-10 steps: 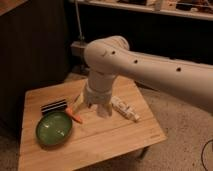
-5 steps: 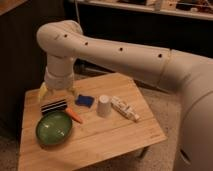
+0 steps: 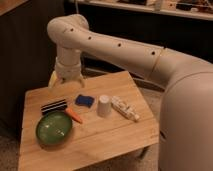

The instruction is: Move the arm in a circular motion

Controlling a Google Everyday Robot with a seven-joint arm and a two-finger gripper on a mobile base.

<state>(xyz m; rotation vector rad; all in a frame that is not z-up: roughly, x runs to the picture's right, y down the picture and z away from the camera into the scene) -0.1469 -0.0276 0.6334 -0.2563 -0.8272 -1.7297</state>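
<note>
The thick cream-white arm [image 3: 120, 47] with small dark holes reaches from the right across the top of the view and bends down at its elbow [image 3: 67, 27]. Its pale gripper [image 3: 67, 82] hangs over the back left part of the wooden table [image 3: 100, 145], above and behind a black striped object [image 3: 54, 106]. The fingers point down and stand apart, holding nothing.
On the table lie a green bowl [image 3: 52, 127], a small orange item [image 3: 75, 116], a blue sponge [image 3: 84, 101], a white upturned cup [image 3: 104, 106] and a white bottle lying on its side [image 3: 125, 108]. A dark cabinet wall stands behind the table.
The arm has swung from the table's middle to the left and back. The gripper now hangs over the back left corner. The objects on the table have not moved.
</note>
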